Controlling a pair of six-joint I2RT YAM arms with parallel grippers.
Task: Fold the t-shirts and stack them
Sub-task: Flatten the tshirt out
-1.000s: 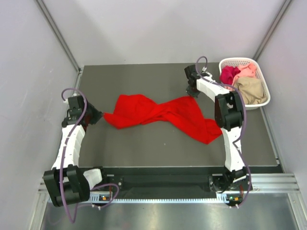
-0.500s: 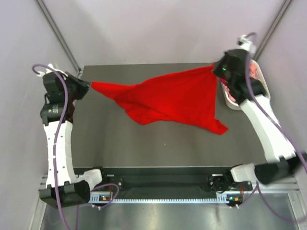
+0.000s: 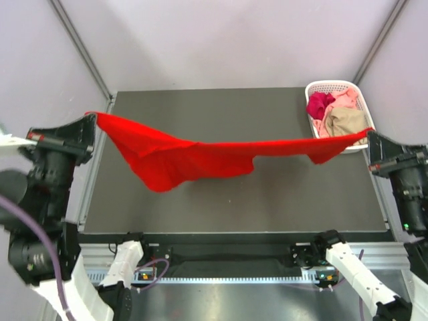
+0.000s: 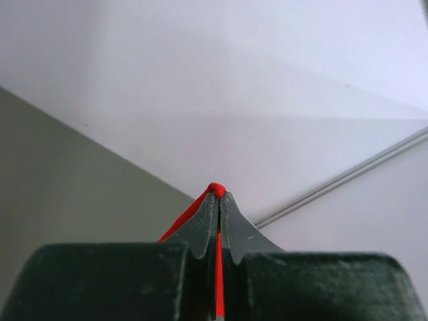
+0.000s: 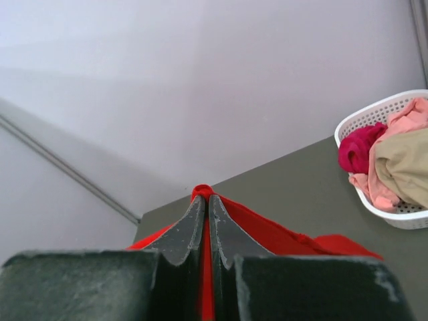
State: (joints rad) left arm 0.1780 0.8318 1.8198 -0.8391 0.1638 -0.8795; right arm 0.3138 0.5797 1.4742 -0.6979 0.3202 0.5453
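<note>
White arm links [image 3: 351, 264] and black joints [image 3: 47, 180]; purple cable [image 3: 47, 242]; dark grey tapered fingers [image 4: 204, 227].

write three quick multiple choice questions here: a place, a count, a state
1. Where on the dark table is the white plastic lattice basket? A far right corner; B near left corner; C centre.
2. How many cloth colours show inside it? A one; B three; C five.
3. The bright red cloth t-shirt is: A folded flat; B stretched between left gripper and right gripper; C in the basket.
A: seen far right. B: magenta, pale pink, tan. B: each gripper pinches an end.
</note>
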